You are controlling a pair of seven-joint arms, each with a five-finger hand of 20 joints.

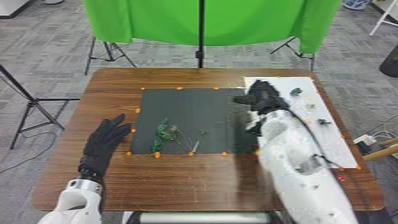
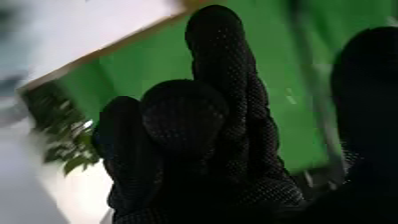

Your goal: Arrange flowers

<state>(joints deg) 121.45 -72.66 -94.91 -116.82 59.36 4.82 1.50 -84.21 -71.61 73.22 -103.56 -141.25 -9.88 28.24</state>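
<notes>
In the head view, my right hand (image 1: 264,99) is over the border between the dark mat (image 1: 182,107) and the white sheet (image 1: 342,147). It is nearly closed in the right wrist view (image 2: 235,110), with nothing between thumb and fingers; green leaves (image 2: 67,132) show beside it. A long green sprig (image 1: 161,136) lies on the mat's near left part, with a thin-stemmed flower (image 1: 173,130) beside it. Small plant pieces (image 1: 296,92) (image 1: 323,122) lie on the sheet. My left hand (image 1: 107,140) is open at the table's left, left of the mat.
Orange markers (image 1: 158,155) line the mat's edges. A small red thing (image 1: 341,178) lies near the right table edge. Beyond the brown table (image 1: 195,180), a green cloth (image 1: 151,22) hangs behind a black stand (image 1: 200,54).
</notes>
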